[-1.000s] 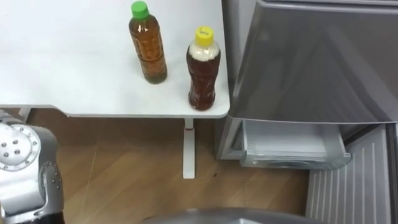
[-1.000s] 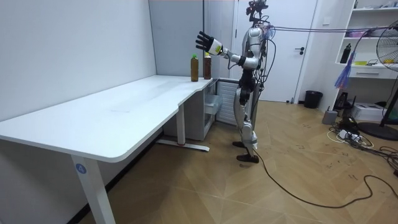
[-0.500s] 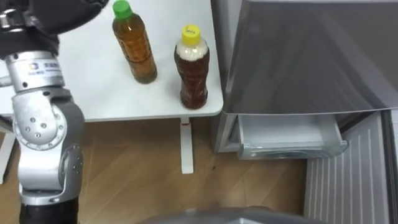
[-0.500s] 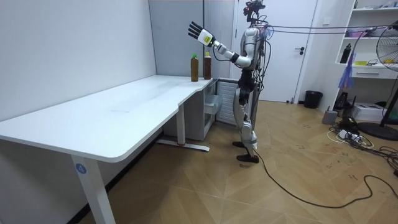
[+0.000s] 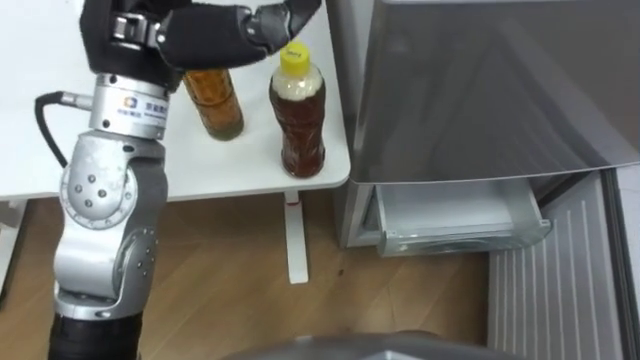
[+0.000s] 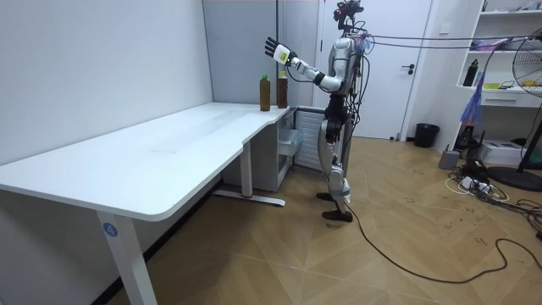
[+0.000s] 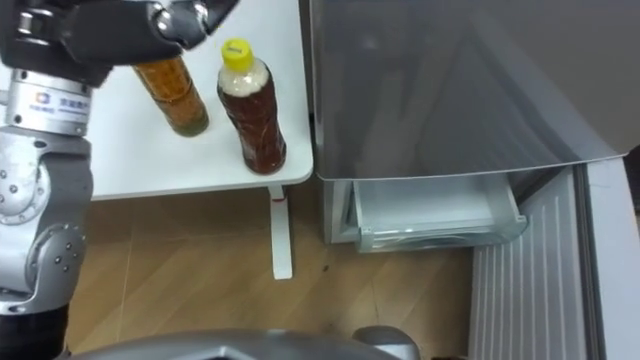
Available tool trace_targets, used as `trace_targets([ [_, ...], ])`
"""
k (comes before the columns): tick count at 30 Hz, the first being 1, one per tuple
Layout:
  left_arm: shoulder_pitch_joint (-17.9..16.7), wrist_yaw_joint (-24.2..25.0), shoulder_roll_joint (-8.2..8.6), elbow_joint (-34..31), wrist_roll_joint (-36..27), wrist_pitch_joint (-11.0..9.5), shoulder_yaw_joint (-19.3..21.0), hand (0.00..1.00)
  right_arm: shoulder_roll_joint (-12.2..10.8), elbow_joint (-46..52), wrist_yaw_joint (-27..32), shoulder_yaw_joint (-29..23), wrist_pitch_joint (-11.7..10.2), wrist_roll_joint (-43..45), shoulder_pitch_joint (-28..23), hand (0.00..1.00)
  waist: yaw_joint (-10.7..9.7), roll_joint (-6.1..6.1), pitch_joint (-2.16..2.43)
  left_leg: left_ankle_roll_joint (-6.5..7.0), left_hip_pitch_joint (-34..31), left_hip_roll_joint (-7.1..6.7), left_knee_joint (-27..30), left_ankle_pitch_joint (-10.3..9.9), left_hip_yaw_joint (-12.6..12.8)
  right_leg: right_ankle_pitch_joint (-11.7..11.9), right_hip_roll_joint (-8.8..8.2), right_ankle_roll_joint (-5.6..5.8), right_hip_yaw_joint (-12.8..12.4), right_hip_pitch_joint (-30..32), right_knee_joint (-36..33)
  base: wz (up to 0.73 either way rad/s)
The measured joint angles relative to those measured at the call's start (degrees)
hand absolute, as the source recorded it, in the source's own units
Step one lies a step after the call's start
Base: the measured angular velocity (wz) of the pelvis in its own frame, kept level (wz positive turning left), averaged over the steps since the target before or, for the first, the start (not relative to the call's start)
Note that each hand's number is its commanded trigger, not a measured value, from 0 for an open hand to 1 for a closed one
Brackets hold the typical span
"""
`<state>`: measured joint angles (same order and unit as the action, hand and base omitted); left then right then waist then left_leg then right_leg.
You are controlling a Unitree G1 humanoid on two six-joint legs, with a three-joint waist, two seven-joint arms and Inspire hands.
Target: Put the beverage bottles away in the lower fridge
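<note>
Hovering over 2 bottles (image 5: 298, 120) on desk (image 5: 30, 120) nr fridge (image 5: 480, 90), left robot hand (image 5: 190, 40) spread, empty.

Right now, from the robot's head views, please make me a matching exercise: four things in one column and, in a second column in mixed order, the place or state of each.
Things:
1. yellow-cap bottle
2. amber bottle
3. drawer
4. left hand

Places or states:
A. open, low in the fridge
B. raised over the table, fingers open
C. on the table, top hidden behind the hand
D. on the table, nearest the fridge

Pairs: 1-D, 2-C, 3-A, 4-B
</note>
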<state>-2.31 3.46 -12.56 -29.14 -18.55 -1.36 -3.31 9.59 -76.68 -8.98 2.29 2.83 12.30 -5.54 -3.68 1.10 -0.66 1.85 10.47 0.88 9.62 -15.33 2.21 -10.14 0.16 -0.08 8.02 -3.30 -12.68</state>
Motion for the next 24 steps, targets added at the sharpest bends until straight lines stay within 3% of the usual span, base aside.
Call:
trace_targets([
  [5,-0.02,2.98,-0.19,0.11,0.03,2.14,-2.41,0.0,0.0,-0.03,0.12,1.12,0.97,0.02,0.11,0.0,0.21,0.61,0.4,-0.02,-0.15,0.05,0.01,0.01,0.19,0.01,0.02,-0.02,0.02,0.25,-0.13,0.0],
  [10,-0.02,5.02,-0.19,0.2,0.04,3.89,-3.52,0.0,0.06,-0.03,0.21,2.81,1.03,-0.74,0.7,0.0,0.38,0.54,0.35,-0.03,-0.23,0.3,0.01,0.02,0.56,0.01,0.03,-0.02,0.03,0.31,-0.16,0.0],
  [24,-0.03,7.38,-0.22,2.24,0.19,5.12,-3.85,0.0,0.09,-0.05,0.51,3.33,2.19,-0.53,1.57,0.0,0.71,-0.15,0.06,-0.04,-0.41,0.25,0.03,0.02,0.85,0.01,0.07,-0.03,-0.07,0.5,-0.16,0.0],
])
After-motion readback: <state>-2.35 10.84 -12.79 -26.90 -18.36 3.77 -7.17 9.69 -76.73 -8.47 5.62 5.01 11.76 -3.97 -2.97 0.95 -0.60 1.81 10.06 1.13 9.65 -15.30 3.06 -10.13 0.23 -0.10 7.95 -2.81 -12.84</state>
